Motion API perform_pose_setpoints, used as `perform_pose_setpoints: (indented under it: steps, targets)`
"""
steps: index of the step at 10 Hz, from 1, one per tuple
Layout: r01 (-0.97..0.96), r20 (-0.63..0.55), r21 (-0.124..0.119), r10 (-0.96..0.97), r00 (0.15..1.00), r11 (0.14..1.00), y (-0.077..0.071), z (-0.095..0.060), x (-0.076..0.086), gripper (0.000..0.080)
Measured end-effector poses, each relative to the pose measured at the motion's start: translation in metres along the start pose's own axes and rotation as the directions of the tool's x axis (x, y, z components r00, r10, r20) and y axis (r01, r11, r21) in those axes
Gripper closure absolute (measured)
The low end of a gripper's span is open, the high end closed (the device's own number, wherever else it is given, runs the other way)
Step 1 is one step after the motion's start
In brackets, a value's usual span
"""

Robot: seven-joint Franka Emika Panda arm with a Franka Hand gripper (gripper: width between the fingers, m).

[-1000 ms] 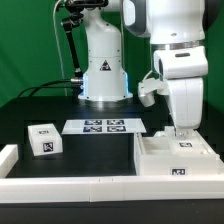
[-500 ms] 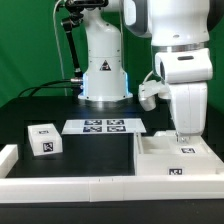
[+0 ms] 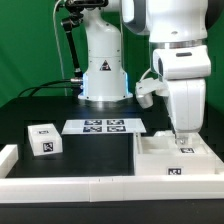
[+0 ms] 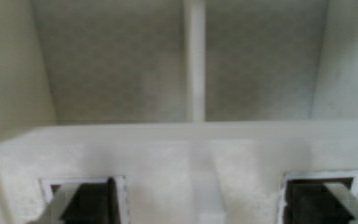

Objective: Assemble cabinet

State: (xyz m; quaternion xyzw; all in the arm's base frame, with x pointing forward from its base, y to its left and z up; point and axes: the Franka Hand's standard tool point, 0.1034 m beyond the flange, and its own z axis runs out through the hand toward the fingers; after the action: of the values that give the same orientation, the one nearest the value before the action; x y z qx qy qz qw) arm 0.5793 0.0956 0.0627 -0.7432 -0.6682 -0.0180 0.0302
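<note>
White plastic made up the cabinet shell (image 3: pixel 172 160), a low, thin-walled box that sat at the front corner of the black table (image 3: pixel 95 152) on the exterior view's right, hard against the long white rail (image 3: pixel 70 185) that ran along the front edge. One black-and-white tag (image 3: pixel 178 172) faced forward on its front wall and another (image 3: pixel 186 151) lay on its upper face. The gripper (image 3: pixel 181 136) hung straight down over the rear part of the shell, fingers pointing at the table, their tips low among the shell's walls; whether they touched the plastic could not be told from that angle. In the wrist view the gripper (image 4: pixel 202 200) had its two dark fingers (image 4: pixel 87 202) spread wide apart, with nothing clamped between them and only a pale white surface of the cabinet shell (image 4: pixel 194 160) filling the gap; the greyer area beyond, crossed by a lighter strip, was too blurred to name, perhaps an inner wall. A small white drawer block (image 3: pixel 43 139) with a tag on its front stood alone near the edge on the exterior view's left, well apart from the shell. Between the two, toward the middle of the table, lay the flat marker board (image 3: pixel 105 126) with its four tags. Behind it, at the rear edge, rose the arm's white base (image 3: pixel 104 70).
</note>
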Motion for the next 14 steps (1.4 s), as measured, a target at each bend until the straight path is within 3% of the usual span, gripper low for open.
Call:
perform_pose_setpoints:
  steps: [1,2,3,4,5,9,10,14]
  targets:
    - [-0.006,0.005,-0.004,0.006,1.000,1.000,-0.004,-0.004,-0.003,0.0238]
    - [-0.030,0.007,-0.022,0.030,1.000,0.999,-0.013,-0.009,-0.007,0.0070]
    - [-0.099,0.002,-0.047,0.099,0.995,0.994,-0.025,-0.015,-0.009,0.0070]
    - [-0.154,-0.005,-0.070,0.154,0.988,0.986,-0.038,-0.020,-0.010,0.0014]
    - [-0.218,-0.011,-0.078,0.218,0.976,0.973,-0.052,-0.021,-0.011,0.0004]
    - [-0.240,-0.021,-0.090,0.240,0.971,0.967,-0.086,-0.012,-0.015,0.0003]
    - [-0.240,-0.017,-0.082,0.239,0.971,0.967,-0.091,-0.009,-0.016,0.0003]
    - [-0.256,-0.015,-0.071,0.255,0.967,0.964,-0.092,-0.006,-0.013,0.0003]
